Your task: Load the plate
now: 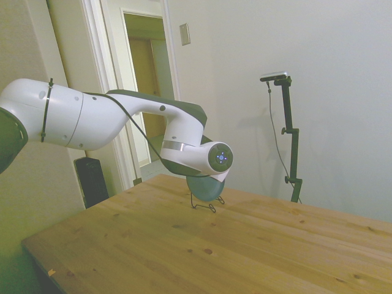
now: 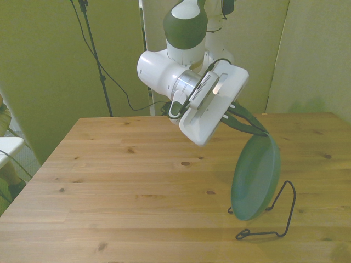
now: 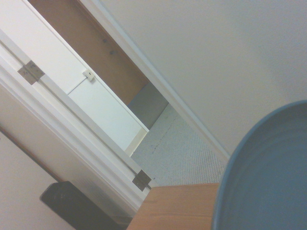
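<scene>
Gripping the plate (image 2: 255,178) by its rim, the hand (image 2: 262,133) keeps it upright (in the wire rack (image 2: 283,211)).

Teal-green plate (image 2: 255,177), standing on edge.
You see it tilted nearly upright, its lower rim resting in the black wire rack (image 2: 277,219) on the table.

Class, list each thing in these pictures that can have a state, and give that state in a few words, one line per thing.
Plate: standing on edge, tilted, its lower rim in the wire rack, top rim at the gripper.
Wire rack: upright on the table, holding the plate.
Gripper: at the plate's top rim; shut on it.
Door: open.
</scene>
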Robot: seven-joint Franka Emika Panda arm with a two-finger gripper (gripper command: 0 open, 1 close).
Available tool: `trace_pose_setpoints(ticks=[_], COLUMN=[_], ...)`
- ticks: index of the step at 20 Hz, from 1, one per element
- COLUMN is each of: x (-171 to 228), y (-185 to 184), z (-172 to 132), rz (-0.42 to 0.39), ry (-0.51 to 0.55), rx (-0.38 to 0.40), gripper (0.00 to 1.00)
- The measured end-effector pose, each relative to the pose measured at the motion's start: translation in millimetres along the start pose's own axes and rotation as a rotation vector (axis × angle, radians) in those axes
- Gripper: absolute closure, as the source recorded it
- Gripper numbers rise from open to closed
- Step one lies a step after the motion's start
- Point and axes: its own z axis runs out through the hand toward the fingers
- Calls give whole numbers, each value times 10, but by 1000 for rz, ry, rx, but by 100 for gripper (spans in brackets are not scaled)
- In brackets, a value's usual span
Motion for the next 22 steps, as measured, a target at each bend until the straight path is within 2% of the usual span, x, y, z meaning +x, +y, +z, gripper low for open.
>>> trace_pose_setpoints(ticks=[22], x=[59], y=[83], z=[335], rz=[-8], ry=[-59], rx=[14], gripper=[100])
